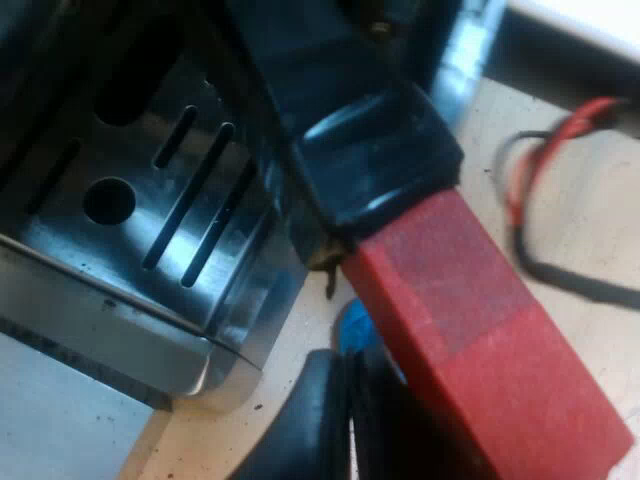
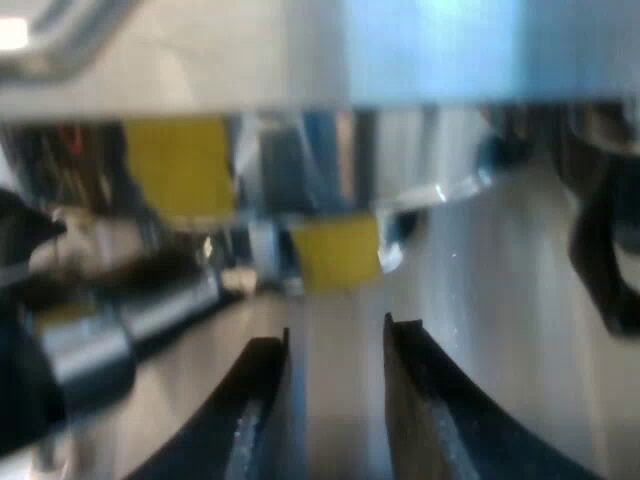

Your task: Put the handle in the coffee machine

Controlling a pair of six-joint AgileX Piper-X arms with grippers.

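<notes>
handle [image 1: 480,340] lies right up against the left pincer [image 1: 350,375], its red end crossing over the side of the pincer and its dark, glossy part [image 1: 375,165] running on ahead toward the espresso machine [image 1: 90,330]. one black finger [image 1: 305,425] curves up just beside the red end, and a second dark shape sits close against it, partly under the red. whether the left pincer has the handle clamped or merely sits beneath it, i cannot tell. beyond the fingertips a small blue thing [image 1: 352,325] peeks out, too hidden to name. ahead and to the finger's outer side is the machine's metal drip tray [image 1: 150,200], with long slots and a round hole, its front corner near the fingertip. the dark part of the handle lies over the tray's edge. pale table [image 1: 480,120] shows past the red end.

the right pincer [image 2: 335,345] stands open, its two fingers [image 2: 255,400] apart with nothing between them, only a smooth grey surface [image 2: 500,300] below. ahead of it, blurred, are shiny metal parts of the machine with two yellow patches [image 2: 180,165], the nearer one just beyond the fingertips. a metal cylinder [image 2: 150,310] angles in beside one finger.
</notes>
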